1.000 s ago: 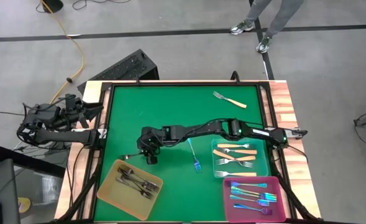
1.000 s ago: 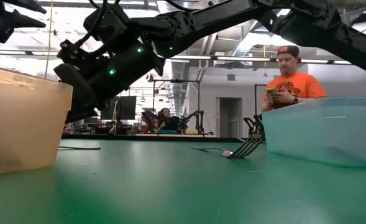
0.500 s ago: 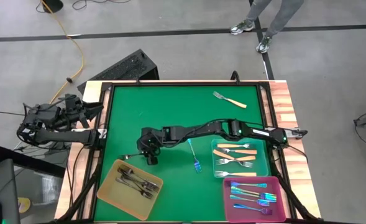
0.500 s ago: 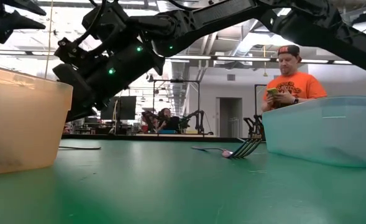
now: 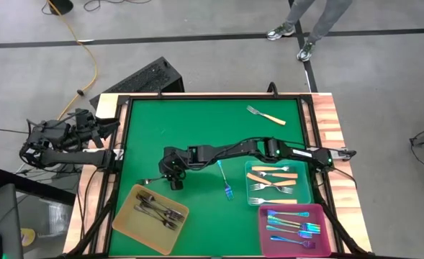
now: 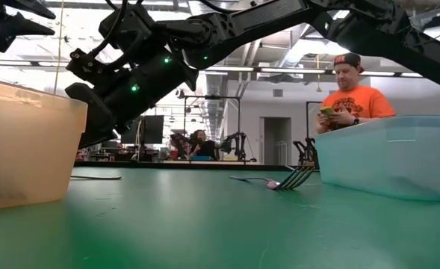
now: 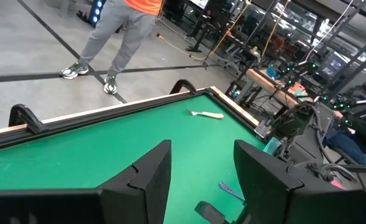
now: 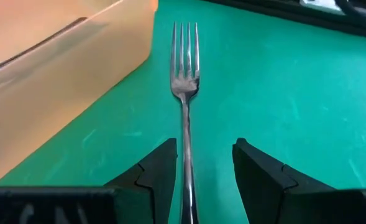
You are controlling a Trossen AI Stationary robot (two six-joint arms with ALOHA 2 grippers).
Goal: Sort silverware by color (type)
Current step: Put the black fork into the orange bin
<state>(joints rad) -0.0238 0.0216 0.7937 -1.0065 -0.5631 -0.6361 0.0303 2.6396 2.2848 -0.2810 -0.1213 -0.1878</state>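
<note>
A plain dark-grey fork (image 8: pixel 184 87) lies flat on the green mat beside the yellow tray (image 8: pixel 58 68), tines pointing away from my right wrist camera. My right gripper (image 8: pixel 204 146) is open and low over the fork's handle, one finger on either side of it without touching. From above, that gripper (image 5: pixel 173 180) sits left of the table's middle and the fork (image 5: pixel 151 180) runs toward the left edge. An iridescent blue fork (image 5: pixel 225 180) and a cream-handled fork (image 5: pixel 265 115) also lie on the mat. My left gripper (image 7: pixel 201 168) is open, parked off the table's left side.
The yellow tray (image 5: pixel 125 219) holds dark-grey forks near the front left. The teal tray (image 5: pixel 309 188) holds cream-handled forks, and the pink tray (image 5: pixel 265 237) holds iridescent ones at the front right. A raised black rail (image 5: pixel 122 144) borders the mat. A person in an orange shirt (image 6: pixel 348 103) stands beyond the table.
</note>
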